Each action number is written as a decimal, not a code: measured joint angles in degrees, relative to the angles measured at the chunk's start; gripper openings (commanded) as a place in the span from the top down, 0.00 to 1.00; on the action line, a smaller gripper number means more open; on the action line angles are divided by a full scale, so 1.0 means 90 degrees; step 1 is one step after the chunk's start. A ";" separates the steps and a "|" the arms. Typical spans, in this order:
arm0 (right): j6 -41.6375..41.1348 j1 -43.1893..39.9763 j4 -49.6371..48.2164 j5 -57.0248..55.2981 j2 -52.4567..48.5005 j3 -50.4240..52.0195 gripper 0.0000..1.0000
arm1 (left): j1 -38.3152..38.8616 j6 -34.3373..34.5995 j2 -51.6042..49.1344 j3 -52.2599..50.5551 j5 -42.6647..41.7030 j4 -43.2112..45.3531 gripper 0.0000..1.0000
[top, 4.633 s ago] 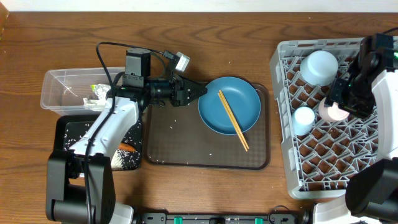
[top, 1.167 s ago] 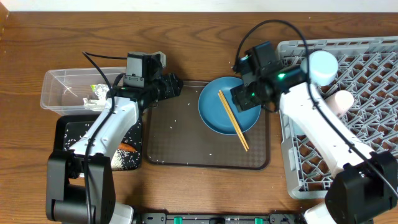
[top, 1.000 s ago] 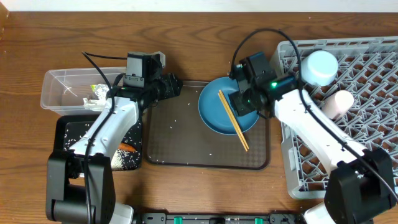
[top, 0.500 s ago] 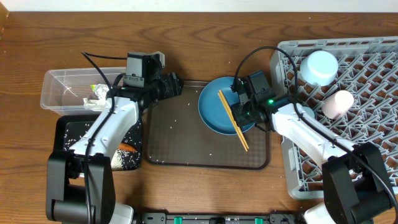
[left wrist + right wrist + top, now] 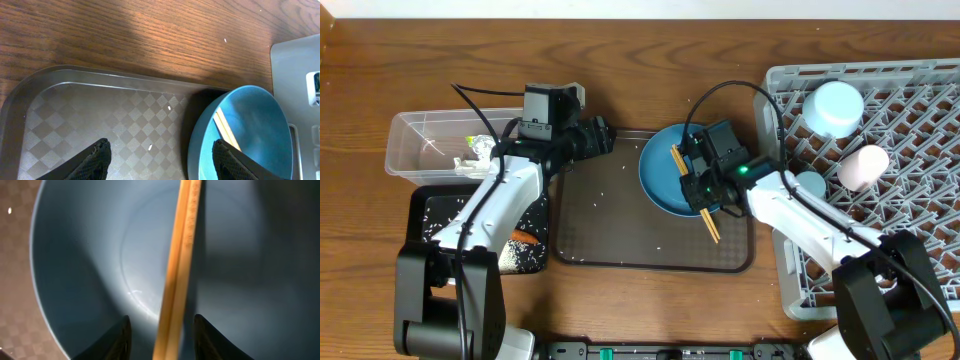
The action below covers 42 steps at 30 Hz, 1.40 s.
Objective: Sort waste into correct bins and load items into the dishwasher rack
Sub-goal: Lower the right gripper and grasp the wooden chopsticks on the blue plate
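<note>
Right hand hangs low over the plate on the tray, fingers apart either side of the chopsticks, not clamped. Left hand is spread, empty, above the tray.

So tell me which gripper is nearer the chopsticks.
Right. The right gripper straddles the chopsticks over the plate; the left gripper hovers above the brown tray beside the plate.
</note>
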<state>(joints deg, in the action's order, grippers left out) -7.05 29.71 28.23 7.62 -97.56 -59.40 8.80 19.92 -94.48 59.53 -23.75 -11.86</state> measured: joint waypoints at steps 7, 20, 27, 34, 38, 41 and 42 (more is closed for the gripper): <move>-0.0007 0.0000 -0.0022 -0.0049 0.0000 0.0000 0.70 | 0.0000 0.0000 0.0000 0.0000 0.0000 0.0002 0.32; -0.0024 0.0000 -0.0029 -0.0345 0.0000 0.0061 0.83 | 0.0000 0.0000 0.0000 0.0000 0.0000 0.0002 0.32; -0.0024 0.0000 -0.0053 -0.0355 0.0000 0.0078 0.83 | 0.0000 0.0000 0.0000 0.0000 0.0000 0.0000 0.32; -0.0027 0.0000 -0.0153 -0.0355 0.0022 0.0168 0.80 | 0.0000 0.0000 0.0000 0.0000 0.0000 0.0002 0.32; -0.0027 0.0000 -0.0216 -0.0357 0.0044 0.0216 0.79 | 0.0000 0.0000 0.0000 0.0000 0.0000 0.0002 0.32; -0.0027 0.0000 -0.0216 -0.0357 0.0063 0.0238 0.78 | 0.0000 0.0000 0.0000 0.0000 0.0000 0.0002 0.32; -0.0027 0.0000 -0.0214 -0.0357 0.0063 0.0238 0.78 | 0.0000 0.0000 0.0000 0.0000 0.0000 0.0002 0.32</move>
<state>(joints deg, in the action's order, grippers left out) -7.29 29.71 26.30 4.40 -96.99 -57.25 8.80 19.92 -94.48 59.53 -23.75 -11.84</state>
